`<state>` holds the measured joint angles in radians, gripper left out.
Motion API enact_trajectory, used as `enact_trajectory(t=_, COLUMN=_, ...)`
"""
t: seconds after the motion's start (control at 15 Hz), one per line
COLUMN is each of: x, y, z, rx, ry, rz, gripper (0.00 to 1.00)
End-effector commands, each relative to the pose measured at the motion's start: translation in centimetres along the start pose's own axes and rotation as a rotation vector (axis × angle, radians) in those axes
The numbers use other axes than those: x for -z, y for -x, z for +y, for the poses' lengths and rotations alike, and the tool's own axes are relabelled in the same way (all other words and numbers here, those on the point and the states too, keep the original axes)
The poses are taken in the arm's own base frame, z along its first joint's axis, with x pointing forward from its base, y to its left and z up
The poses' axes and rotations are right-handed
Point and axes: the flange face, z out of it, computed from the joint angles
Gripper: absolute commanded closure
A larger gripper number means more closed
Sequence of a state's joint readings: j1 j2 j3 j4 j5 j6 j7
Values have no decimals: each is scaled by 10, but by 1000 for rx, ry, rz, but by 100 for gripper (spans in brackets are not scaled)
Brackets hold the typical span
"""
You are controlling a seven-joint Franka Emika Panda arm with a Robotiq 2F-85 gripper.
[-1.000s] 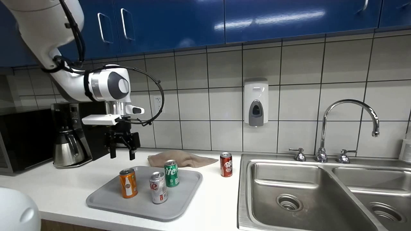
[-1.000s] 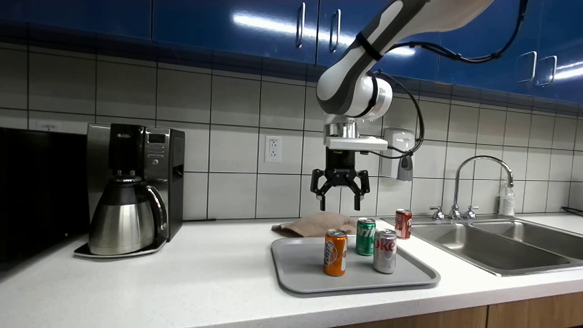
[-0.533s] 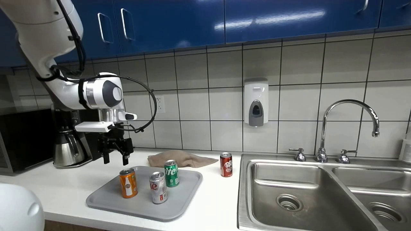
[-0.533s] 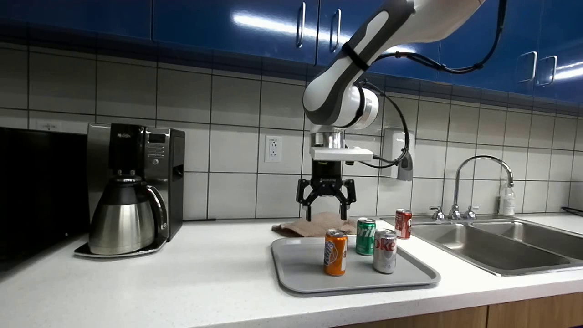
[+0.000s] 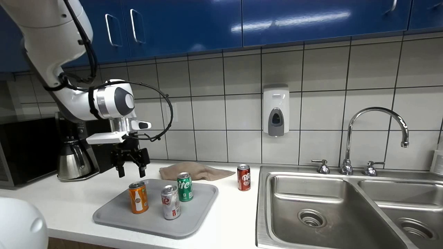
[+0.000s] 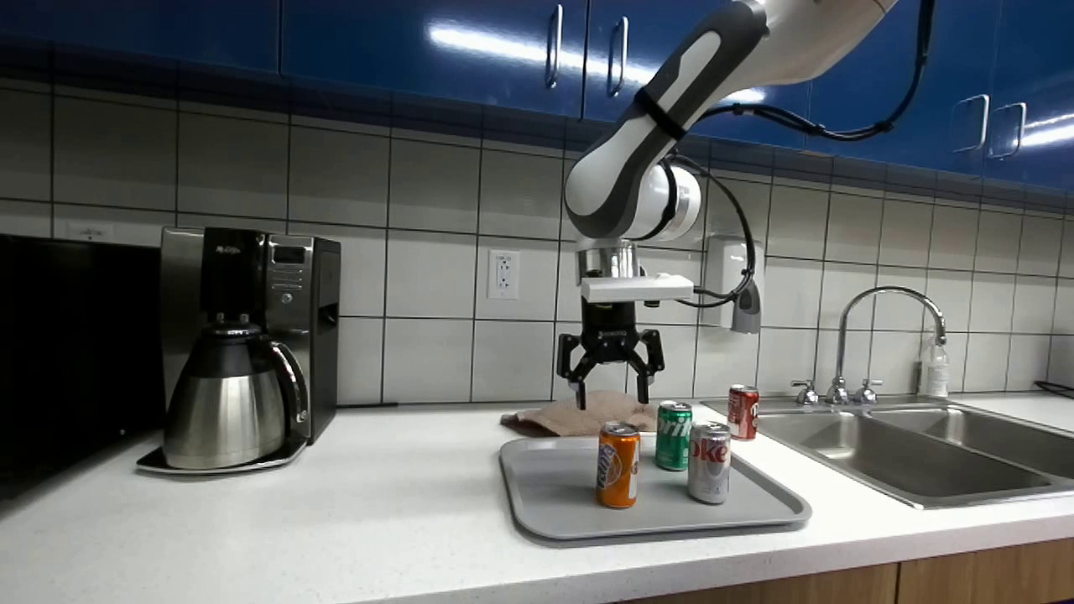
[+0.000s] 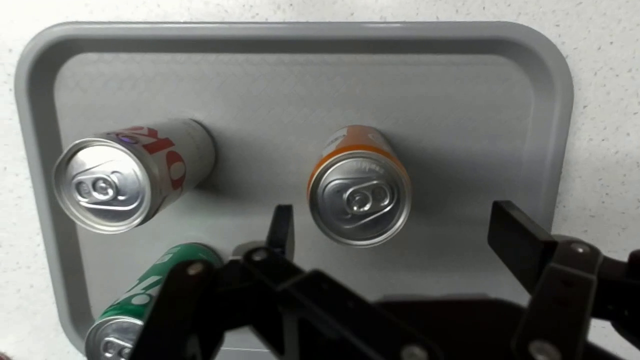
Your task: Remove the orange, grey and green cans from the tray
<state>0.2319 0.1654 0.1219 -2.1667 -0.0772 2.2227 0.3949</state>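
An orange can (image 5: pixel 138 199), a grey can (image 5: pixel 170 204) and a green can (image 5: pixel 184 187) stand upright on the grey tray (image 5: pixel 114 220). The same orange can (image 6: pixel 617 470), grey can (image 6: pixel 709 470) and green can (image 6: pixel 673 440) show in an exterior view. My gripper (image 5: pixel 132 171) is open and empty above the tray, a little higher than the orange can's top; it also shows here (image 6: pixel 612 397). In the wrist view, the orange can's lid (image 7: pixel 359 199) lies between the open fingers (image 7: pixel 392 220), nearer the left finger. The green can (image 7: pixel 145 295) is partly hidden by the left finger's linkage.
A red can (image 5: pixel 244 178) stands on the counter between the tray and the sink (image 5: pixel 263 207). A brown cloth (image 5: pixel 193 171) lies behind the tray. A coffee maker (image 6: pixel 252 335) stands on the counter, with a wall outlet (image 6: pixel 503 274) behind.
My gripper has come down toward the orange can, shifting left in the exterior views and then slightly back right. It has stayed open. The cans and tray have not moved.
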Motion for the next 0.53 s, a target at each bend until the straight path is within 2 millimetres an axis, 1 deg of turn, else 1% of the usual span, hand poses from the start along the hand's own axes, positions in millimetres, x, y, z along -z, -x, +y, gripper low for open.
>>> enact_trajectory(t=0.0, x=-2, y=-6, z=9, rx=-14, ry=9, rz=-5, gripper=0)
enact_trajectory(t=0.2, x=-9, y=-7, z=16, rx=-19, ry=3, rz=-14, gripper=0)
enact_trajectory(t=0.47, x=-17, y=-8, z=20, rx=-16, ry=-3, rz=-21, gripper=0)
